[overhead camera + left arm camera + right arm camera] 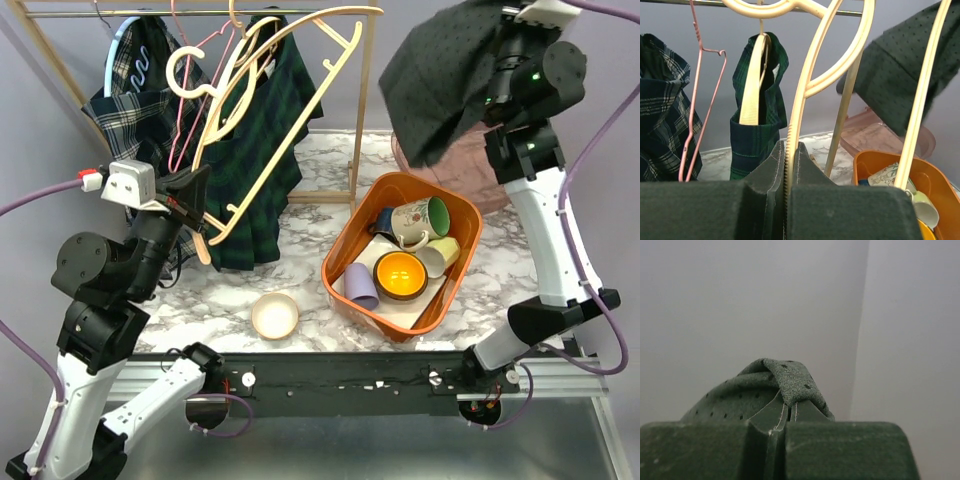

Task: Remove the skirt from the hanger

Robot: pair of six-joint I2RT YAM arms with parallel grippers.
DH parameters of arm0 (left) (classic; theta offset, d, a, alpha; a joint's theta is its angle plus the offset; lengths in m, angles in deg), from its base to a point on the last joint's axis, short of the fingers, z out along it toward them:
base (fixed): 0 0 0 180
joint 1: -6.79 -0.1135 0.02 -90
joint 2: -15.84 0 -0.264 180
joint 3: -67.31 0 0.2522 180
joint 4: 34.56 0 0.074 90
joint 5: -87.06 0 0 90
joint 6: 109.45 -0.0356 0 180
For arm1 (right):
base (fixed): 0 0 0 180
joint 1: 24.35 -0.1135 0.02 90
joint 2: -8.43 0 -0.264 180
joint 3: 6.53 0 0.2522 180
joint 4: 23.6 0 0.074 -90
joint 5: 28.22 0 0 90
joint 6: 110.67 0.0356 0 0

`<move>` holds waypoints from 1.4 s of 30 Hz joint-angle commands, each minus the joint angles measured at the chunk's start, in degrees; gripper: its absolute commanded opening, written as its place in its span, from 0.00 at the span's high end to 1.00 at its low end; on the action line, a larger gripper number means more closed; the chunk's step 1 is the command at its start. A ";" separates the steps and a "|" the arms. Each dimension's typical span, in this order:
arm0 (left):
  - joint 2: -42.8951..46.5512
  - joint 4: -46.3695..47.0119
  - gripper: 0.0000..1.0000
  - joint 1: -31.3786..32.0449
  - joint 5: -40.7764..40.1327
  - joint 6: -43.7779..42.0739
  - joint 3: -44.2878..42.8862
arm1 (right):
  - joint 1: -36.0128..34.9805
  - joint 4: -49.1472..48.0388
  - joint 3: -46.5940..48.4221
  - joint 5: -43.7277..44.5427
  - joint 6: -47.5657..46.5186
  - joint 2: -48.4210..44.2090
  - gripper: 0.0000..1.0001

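Hold hanger [794, 125] steady in clamped left gripper [789, 156]; draw skirt [440, 70], pinched by right gripper [789, 412], clear toward table's [310, 225] far right corner.

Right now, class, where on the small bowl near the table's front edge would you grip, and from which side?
Probably take the bowl by its rim from straight above, one finger inside, one outside: it sits upright, mouth up, its walls low, nothing touching it.

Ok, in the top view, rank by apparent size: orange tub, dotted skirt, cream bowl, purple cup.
Tied: orange tub and dotted skirt, which is raised nearer the camera, so unranked.
Then cream bowl.
Then purple cup.
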 commanded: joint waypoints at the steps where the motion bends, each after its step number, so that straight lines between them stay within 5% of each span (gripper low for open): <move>1: 1.78 5.20 1.00 -0.84 2.53 0.90 2.17 | 8.73 2.20 2.71 -3.68 13.11 -0.55 0.99; 21: 3.62 8.18 1.00 -3.83 4.90 1.34 6.66 | 20.53 9.85 -0.81 -14.06 32.28 11.14 0.99; 42: 3.98 8.89 1.00 -4.45 4.99 1.17 7.01 | 21.06 9.59 14.13 -20.84 30.71 20.38 0.99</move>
